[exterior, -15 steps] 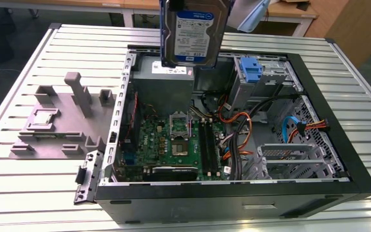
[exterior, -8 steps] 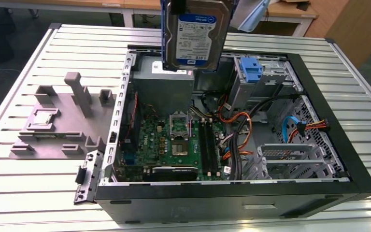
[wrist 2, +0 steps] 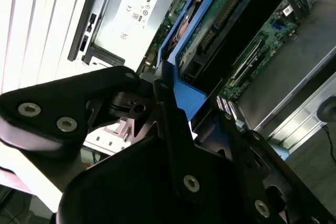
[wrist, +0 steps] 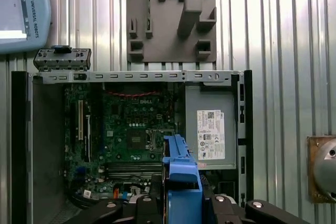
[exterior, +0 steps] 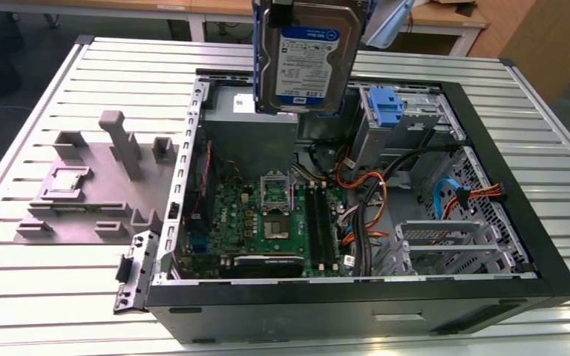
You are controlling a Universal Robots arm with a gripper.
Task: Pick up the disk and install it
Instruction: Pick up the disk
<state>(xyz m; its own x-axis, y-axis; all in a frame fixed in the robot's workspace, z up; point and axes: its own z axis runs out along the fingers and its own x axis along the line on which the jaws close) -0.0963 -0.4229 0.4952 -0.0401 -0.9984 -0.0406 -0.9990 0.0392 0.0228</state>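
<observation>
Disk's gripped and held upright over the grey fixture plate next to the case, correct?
Not quite. The gripper does hold the disk upright, but over the open computer case, near its power supply, not over the grey fixture plate. The exterior view shows it.

Slatted metal table (exterior: 47,297) w/ open PC case (exterior: 364,311) + grey fixture block (exterior: 87,211)

Claw (wrist: 181,205) high up, pointing straight down, clamped tight
</observation>
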